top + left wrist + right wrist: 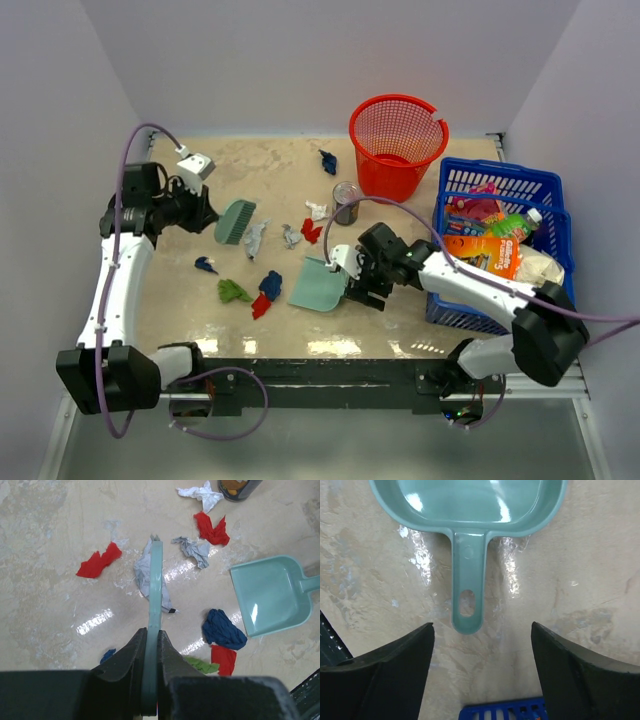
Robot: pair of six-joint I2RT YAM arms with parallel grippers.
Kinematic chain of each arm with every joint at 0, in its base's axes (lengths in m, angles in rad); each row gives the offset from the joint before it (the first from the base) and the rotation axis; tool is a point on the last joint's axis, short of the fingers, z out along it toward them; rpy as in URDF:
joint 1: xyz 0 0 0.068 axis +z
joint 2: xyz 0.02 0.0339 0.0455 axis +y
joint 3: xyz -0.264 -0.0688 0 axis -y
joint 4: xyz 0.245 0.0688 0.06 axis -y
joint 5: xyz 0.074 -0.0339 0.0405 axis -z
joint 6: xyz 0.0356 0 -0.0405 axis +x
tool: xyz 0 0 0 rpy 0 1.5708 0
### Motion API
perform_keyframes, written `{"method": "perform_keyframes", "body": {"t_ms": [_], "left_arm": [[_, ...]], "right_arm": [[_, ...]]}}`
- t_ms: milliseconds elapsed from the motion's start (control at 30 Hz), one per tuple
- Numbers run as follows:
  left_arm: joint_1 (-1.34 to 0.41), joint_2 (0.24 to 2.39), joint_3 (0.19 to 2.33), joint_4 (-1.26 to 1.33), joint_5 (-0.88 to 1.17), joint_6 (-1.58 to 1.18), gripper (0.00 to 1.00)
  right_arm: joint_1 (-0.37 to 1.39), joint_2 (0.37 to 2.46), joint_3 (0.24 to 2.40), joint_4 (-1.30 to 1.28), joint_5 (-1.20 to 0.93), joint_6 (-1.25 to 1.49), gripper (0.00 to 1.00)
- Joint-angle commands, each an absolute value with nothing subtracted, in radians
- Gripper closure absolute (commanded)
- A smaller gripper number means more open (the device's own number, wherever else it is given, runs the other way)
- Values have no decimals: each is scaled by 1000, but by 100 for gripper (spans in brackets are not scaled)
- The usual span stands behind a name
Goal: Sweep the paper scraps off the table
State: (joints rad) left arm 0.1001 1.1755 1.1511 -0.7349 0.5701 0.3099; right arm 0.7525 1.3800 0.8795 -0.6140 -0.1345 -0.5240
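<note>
Paper scraps lie over the middle of the table [180,320]: dark blue [328,161], white [317,210], red [312,232], grey [254,238], green [234,291] and blue [270,285]. My left gripper [205,215] is shut on a teal brush [235,222], which the left wrist view shows edge-on [155,590] over a grey scrap [142,575]. A teal dustpan [318,285] lies flat on the table. My right gripper [482,627] stands open just behind the dustpan's handle [468,585], with nothing between its fingers.
A red mesh basket [397,145] stands at the back. A blue crate [500,240] of packaged goods fills the right side, close behind my right gripper. A tin can [346,203] stands near the white scrap. Lilac walls close in the table.
</note>
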Motion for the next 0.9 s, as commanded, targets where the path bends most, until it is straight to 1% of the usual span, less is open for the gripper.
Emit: {"method": "perform_keyframes", "body": {"t_ms": [0, 100, 167, 300, 333, 567, 733, 800, 867], "left_arm": [[109, 1175, 1141, -715, 552, 316, 100], [107, 1169, 1137, -732, 529, 318, 100], [109, 1155, 1137, -750, 528, 321, 100], [109, 1135, 1123, -765, 526, 330, 100], [107, 1129, 1114, -768, 525, 331, 100], [109, 1104, 1106, -788, 492, 365, 100], [109, 1095, 1083, -801, 428, 397, 100], [107, 1100, 1084, -807, 399, 417, 100], [109, 1106, 1094, -828, 384, 437, 100]], "right_arm": [[753, 1270, 816, -511, -169, -558, 18], [753, 1282, 805, -476, -198, -538, 20], [753, 1299, 807, -453, -221, -538, 25], [753, 1354, 804, -400, -232, -496, 32], [753, 1364, 805, -397, -232, -491, 35], [755, 1410, 828, -448, -213, -503, 40], [756, 1413, 816, -451, -199, -517, 43], [758, 1424, 819, -442, -199, -514, 47], [759, 1434, 834, -445, -207, -509, 59]]}}
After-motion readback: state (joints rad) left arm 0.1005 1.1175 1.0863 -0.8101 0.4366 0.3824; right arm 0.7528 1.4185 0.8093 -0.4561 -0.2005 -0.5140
